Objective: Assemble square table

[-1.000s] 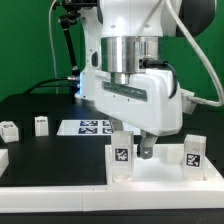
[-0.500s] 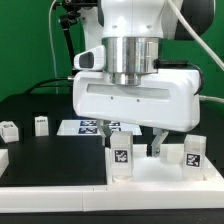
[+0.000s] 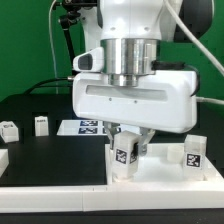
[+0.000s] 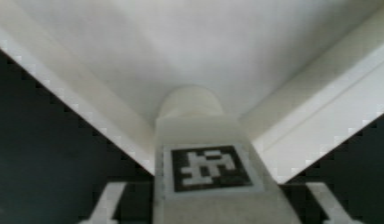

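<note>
The white square slab (image 3: 165, 172) lies at the front of the exterior view's right. It fills the far part of the wrist view (image 4: 189, 50). A small white tagged leg (image 3: 123, 157) stands upright at the slab's left corner. My gripper (image 3: 126, 150) is down over this leg, one finger on each side. In the wrist view the leg (image 4: 210, 165) sits between the fingers (image 4: 127, 200) with a black finger pad against it on both sides, so the gripper (image 4: 221, 205) is closed on it. A second leg (image 3: 194, 152) stands on the slab's right. Two more legs (image 3: 41, 125) (image 3: 9, 130) stand at the left.
The marker board (image 3: 84, 126) lies on the black table behind the gripper. A long thin white bar (image 3: 50, 190) runs along the front edge, left of the slab. The arm's wide white hand body (image 3: 135, 100) hides the table's middle.
My gripper has closed on the left leg on the slab and turned. This leg has turned too; the other legs have not moved.
</note>
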Action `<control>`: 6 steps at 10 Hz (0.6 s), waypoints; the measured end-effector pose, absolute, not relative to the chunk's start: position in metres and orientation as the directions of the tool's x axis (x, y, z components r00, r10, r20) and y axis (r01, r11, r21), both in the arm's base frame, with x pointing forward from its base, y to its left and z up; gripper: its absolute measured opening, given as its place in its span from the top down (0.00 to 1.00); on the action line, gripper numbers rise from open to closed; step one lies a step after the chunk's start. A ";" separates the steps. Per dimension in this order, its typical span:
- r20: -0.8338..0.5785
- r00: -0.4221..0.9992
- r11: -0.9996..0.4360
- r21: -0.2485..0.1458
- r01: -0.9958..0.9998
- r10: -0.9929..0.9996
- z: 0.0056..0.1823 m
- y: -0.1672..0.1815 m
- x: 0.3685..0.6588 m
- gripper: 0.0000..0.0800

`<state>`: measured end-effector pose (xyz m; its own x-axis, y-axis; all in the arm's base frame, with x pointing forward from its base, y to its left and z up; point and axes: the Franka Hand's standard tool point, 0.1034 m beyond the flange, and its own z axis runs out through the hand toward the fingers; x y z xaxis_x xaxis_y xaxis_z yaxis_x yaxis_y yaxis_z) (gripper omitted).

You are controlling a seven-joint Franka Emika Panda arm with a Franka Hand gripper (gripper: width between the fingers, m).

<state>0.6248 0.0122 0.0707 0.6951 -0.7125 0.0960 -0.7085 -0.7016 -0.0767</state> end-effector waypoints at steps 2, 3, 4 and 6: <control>0.085 0.606 -0.612 -0.088 -0.786 -0.791 0.070 0.012 0.625 0.63; 0.056 0.514 -0.517 -0.100 -0.850 -0.856 0.070 0.011 0.623 0.63; -0.025 0.321 -0.317 -0.107 -0.942 -0.947 0.069 0.007 0.623 0.63; -0.133 0.066 -0.053 -0.096 -0.994 -0.989 0.069 0.004 0.627 0.63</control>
<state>0.6272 0.0040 0.0686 0.0660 -0.9889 -0.1334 -0.9939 -0.0533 -0.0965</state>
